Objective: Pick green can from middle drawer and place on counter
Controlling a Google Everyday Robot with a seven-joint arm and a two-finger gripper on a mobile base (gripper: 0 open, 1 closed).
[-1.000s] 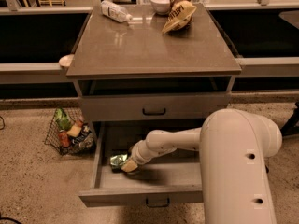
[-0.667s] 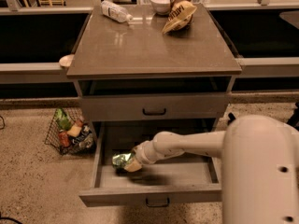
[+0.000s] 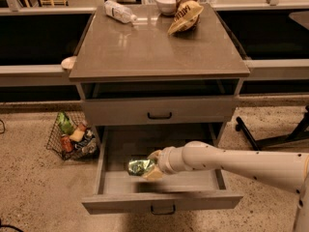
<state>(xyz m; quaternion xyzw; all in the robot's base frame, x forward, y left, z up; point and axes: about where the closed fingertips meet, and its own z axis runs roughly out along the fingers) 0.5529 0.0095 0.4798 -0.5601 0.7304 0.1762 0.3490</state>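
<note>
The green can (image 3: pixel 139 166) is a shiny mottled green can lying on its side inside the open middle drawer (image 3: pixel 161 202), at its left centre. My gripper (image 3: pixel 150 165) reaches in from the right on a white arm. Its fingers (image 3: pixel 153 174) sit above and below the can's right end, closed around it. The can looks slightly raised off the drawer floor. The counter (image 3: pixel 154 52) is the glossy grey-brown top of the cabinet, above the drawers.
On the counter stand a clear plastic bottle (image 3: pixel 119 11) at the back left, a white bowl (image 3: pixel 166 3) and a yellow-brown snack bag (image 3: pixel 186 14) at the back. The upper drawer front (image 3: pixel 159 112) is shut. A wire basket (image 3: pixel 72 137) of items sits on the floor left.
My arm now extends further from the right. The gripper stays on the can at the drawer's left centre; the can has moved slightly right and up.
</note>
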